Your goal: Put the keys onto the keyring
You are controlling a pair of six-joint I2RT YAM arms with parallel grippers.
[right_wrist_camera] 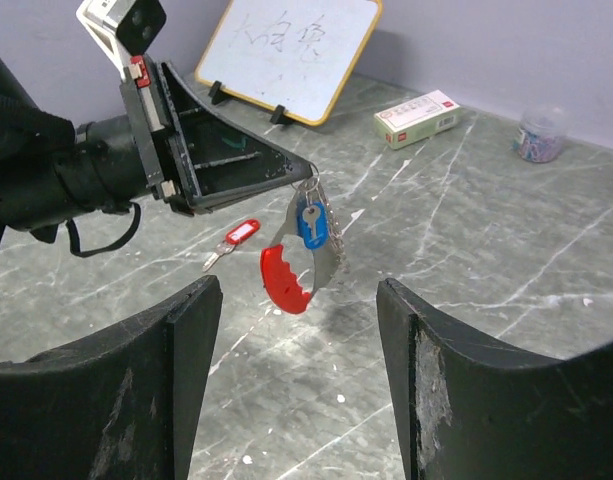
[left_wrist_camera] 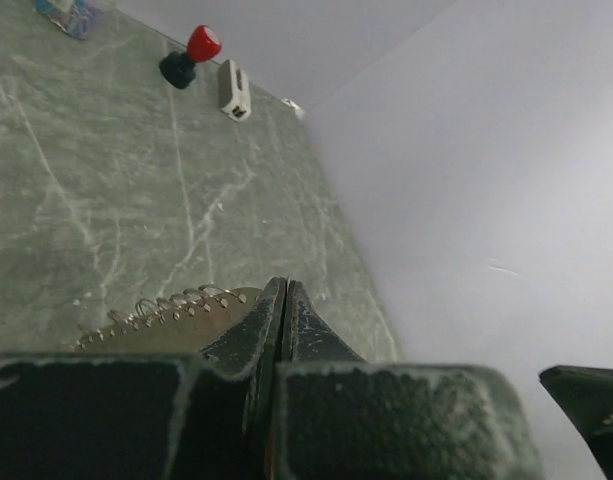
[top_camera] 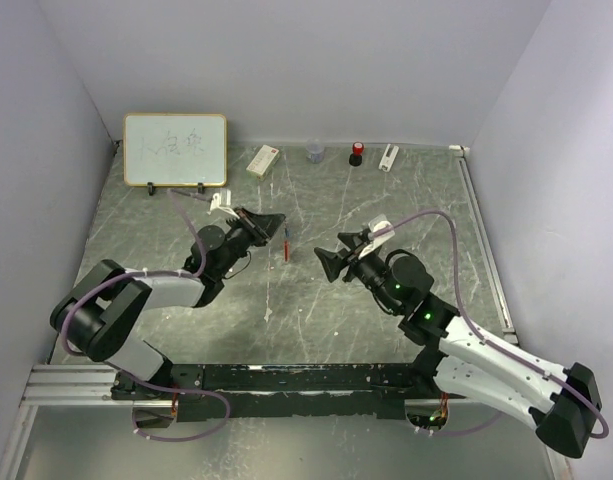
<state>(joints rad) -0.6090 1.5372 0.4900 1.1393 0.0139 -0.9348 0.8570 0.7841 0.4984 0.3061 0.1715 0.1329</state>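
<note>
My left gripper (top_camera: 278,222) is shut on the top of the keyring (right_wrist_camera: 321,250), which hangs from its tips above the table. The keyring is a grey metal piece with a red fob (right_wrist_camera: 284,282) at its lower end. The blue key (right_wrist_camera: 308,225) hangs on it. The red key (right_wrist_camera: 234,238) lies flat on the table just behind and left of it. In the left wrist view the jaws are pressed together at the left gripper (left_wrist_camera: 284,292), with the ring's metal loops (left_wrist_camera: 176,305) beside them. My right gripper (right_wrist_camera: 296,288) stands open, short of the keyring, holding nothing.
A whiteboard (top_camera: 175,150) leans at the back left. Along the back wall stand a small box (top_camera: 263,160), a clear jar (top_camera: 315,152), a red-capped item (top_camera: 356,153) and a white item (top_camera: 388,157). Walls close in on three sides.
</note>
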